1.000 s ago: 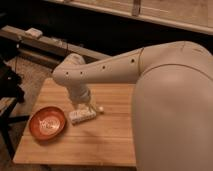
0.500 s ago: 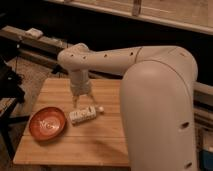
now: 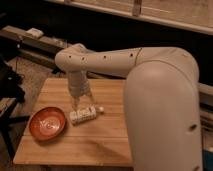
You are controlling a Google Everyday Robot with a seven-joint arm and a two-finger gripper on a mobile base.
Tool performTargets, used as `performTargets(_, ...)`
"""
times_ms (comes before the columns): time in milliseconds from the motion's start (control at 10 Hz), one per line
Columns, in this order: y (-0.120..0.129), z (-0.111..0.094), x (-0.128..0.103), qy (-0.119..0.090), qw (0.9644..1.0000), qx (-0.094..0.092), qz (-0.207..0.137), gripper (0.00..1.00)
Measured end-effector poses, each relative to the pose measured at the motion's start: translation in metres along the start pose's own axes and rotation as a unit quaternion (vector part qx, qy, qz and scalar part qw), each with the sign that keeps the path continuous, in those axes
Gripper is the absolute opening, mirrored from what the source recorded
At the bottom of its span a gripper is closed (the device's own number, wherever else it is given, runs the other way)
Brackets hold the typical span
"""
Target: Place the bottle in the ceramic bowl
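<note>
The arm (image 3: 160, 100) still has its big pale shell over to the right of the view, much as a second ago, but the wrist has turned to stand more upright over the work. Closest to us, the near edge of the wooden counter (image 3: 75, 150) lies bare. Just beyond it, by the left edge toward the near-left corner, sits the ceramic bowl (image 3: 47, 124), orange-red, shallow, nothing in it yet. A little to its right and slightly further in, near the counter's middle, the bottle (image 3: 82, 116) lies on its side, cap pointing toward the right edge, close to the bowl but not touching it. Right above it hangs the gripper (image 3: 83, 104), fingers spread apart, holding nothing, tips still well above the bottle. Behind the counter's far edge a long ledge (image 3: 30, 37) runs across in the dark. Here's the worry: a round bottle lying flat could roll away if one finger reaches it first. And the bowl is shallow, so a drop made off-centre might leave the bottle perched on the rim, or tipping back out.
</note>
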Motion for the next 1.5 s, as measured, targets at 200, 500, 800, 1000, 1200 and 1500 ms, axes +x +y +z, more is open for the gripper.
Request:
performTargets(200, 0.003, 0.003, 0.003, -0.038, 0.9991, 0.017, -0.012, 0.65)
performTargets(500, 0.003, 0.014, 0.002, -0.054, 0.9979, 0.026, -0.025, 0.65)
performTargets(800, 0.005, 0.014, 0.001, -0.053, 0.9979, 0.025, -0.027, 0.65)
performTargets(1000, 0.005, 0.014, 0.001, -0.054, 0.9979, 0.024, -0.026, 0.65)
performTargets(1200, 0.010, 0.018, -0.003, -0.076, 0.9960, 0.007, -0.046, 0.65)
performTargets(1500, 0.013, 0.028, -0.010, -0.197, 0.9718, -0.037, -0.123, 0.65)
